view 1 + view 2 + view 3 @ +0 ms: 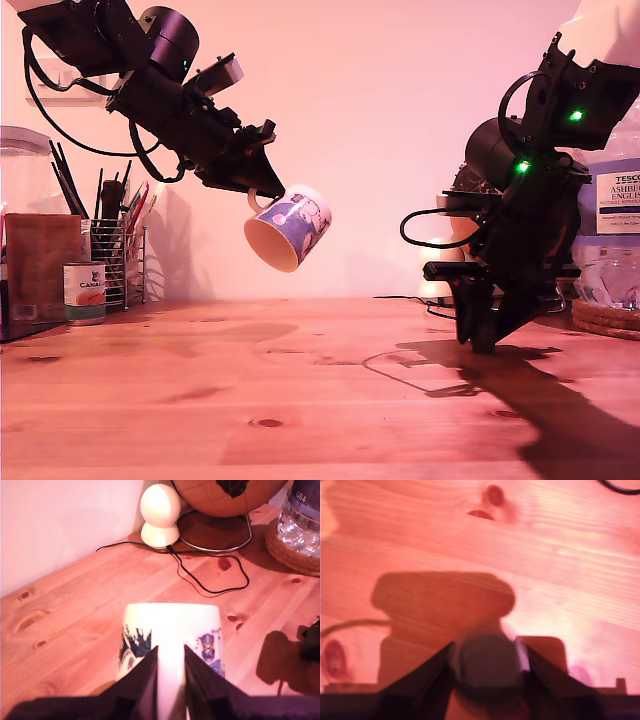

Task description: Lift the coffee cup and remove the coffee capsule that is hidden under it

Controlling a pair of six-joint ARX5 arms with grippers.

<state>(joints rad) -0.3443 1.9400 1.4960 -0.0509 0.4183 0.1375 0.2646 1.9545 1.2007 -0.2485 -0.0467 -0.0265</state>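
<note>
Coffee cup [291, 228], a cream ceramic mug with a cartoon print on a blue-purple band, hangs in the air above the wooden table [250, 400], toward the exterior view's left. It is tilted, its open mouth turned down toward the near left of that view. My first gripper [262, 193] is clamped on it up by the handle; in the first wrist view the dark fingers [145, 680] pinch a strip of the cup's cream wall [170, 630] between them.

Toward the exterior view's right, my second gripper [487, 340] points down with its tips at the tabletop. In the second wrist view a small dark rounded coffee capsule [487, 662], blurred, sits between the two dark fingers [427, 680], which press on it from both sides, so the pincer is closed on the capsule, low over the wood.

On the far left of the exterior view stand a small labelled tin can [84, 292] and a wire rack of utensils [120, 255]. The first wrist view shows a white two-ball object [159, 517] with a black cable [210, 582], beside a brown globe on a wire stand [220, 495].
</note>
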